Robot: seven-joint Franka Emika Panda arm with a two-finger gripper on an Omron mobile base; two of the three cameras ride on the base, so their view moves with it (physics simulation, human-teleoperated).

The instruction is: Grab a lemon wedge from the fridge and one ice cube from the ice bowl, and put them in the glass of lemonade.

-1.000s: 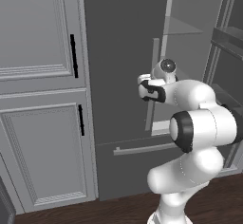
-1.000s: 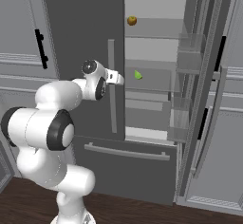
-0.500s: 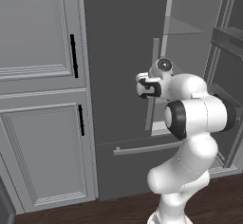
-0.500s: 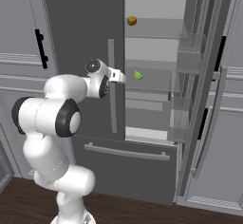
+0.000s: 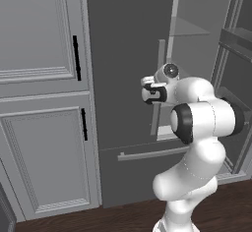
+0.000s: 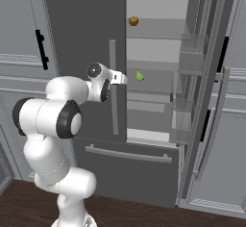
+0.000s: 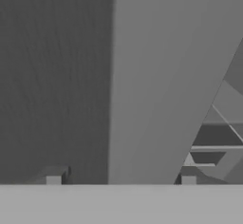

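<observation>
Elbow swinging further across since a second ago, gripper (image 6: 120, 78) staying mid-frame beside the fridge (image 6: 86, 38) handle; fingers apart, clasping nothing; lemon wedge (image 6: 139, 76) sitting on a middle shelf, right of centre; round fruit (image 6: 133, 20) resting above

We're seeing a matt dark grey fridge (image 6: 81, 33) with a smooth light-grey metal-looking bar handle (image 6: 113, 86), pale translucent plastic-looking shelves (image 6: 153, 79) beyond the jaws, and glossy dark wood flooring (image 6: 144, 214) below.

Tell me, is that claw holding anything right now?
Nothing is held. The claw hangs open and bare before the fridge; the lemon wedge lies apart on its shelf.
</observation>
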